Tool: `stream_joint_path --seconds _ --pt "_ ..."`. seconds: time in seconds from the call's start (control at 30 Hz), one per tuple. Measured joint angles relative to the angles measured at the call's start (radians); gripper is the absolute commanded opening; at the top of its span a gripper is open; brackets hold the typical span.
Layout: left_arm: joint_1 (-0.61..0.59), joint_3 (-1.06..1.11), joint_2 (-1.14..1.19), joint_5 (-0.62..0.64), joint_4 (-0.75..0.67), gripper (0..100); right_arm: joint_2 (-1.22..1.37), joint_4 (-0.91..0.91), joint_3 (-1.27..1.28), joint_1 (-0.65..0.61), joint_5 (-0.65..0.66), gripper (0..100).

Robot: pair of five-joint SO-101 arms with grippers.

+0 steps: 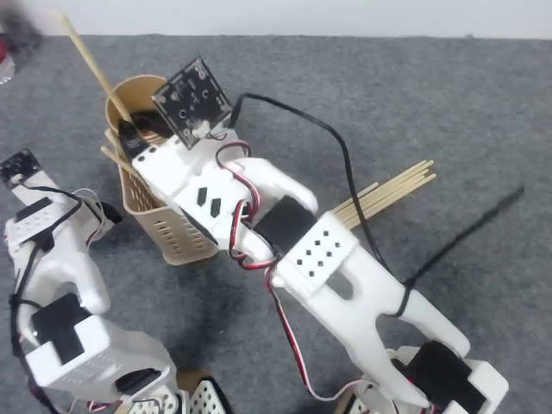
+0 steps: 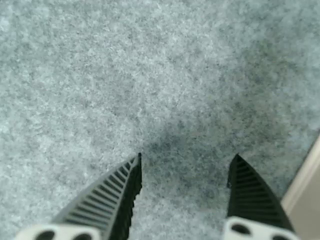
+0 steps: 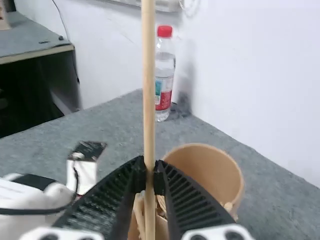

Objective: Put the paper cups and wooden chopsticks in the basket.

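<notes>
The right gripper [image 3: 149,162] hangs directly over the basket [image 1: 172,228], its jaws clenched on a single chopstick [image 3: 148,75]. The stick stands up through the jaws. In the high view it slants away from the basket's top, up and toward the far left corner of the grey mat [image 2: 150,75]. Its lower end drops toward the basket's opening, though the pictures do not show how far in it reaches.

A paper cup [image 3: 210,170] sits upright at the far end of the basket, open mouth up, just beside the gripped stick. A few more chopsticks [image 1: 116,155] poke out over the basket's left rim, leaning outward.

A loose bundle of chopsticks [image 1: 388,191] lies flat on the mat, well apart from the basket on its right, partly hidden under the right arm.

The left gripper [image 2: 185,160] is to the basket's left, pointing down at bare mat. Its jaws are spread wide with nothing between them.

A water bottle [image 3: 164,75] stands beyond the basket, near the wall.
</notes>
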Motion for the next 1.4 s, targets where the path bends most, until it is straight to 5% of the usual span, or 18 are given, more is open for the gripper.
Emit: stream_joint_path --seconds 0.3,0.5,0.8,0.97,1.17,1.4 --pt "0.0 0.0 0.0 0.0 0.0 26 0.0 -0.245 0.198 0.002 0.087 1.6" --pt "0.0 0.0 0.0 0.0 0.0 26 -0.012 -0.258 0.207 -0.005 0.1 27.9" --pt "0.0 0.0 0.0 0.0 0.0 26 -0.204 0.006 0.207 -0.012 0.198 17.2" --pt "0.0 0.0 0.0 0.0 0.0 26 -0.371 0.327 0.206 0.14 0.242 17.3" --pt "0.0 0.0 0.0 0.0 0.0 26 -0.405 0.638 0.236 0.419 0.548 17.3" --pt "0.0 0.0 0.0 0.0 0.0 26 -0.219 0.827 0.333 0.509 1.082 17.3"
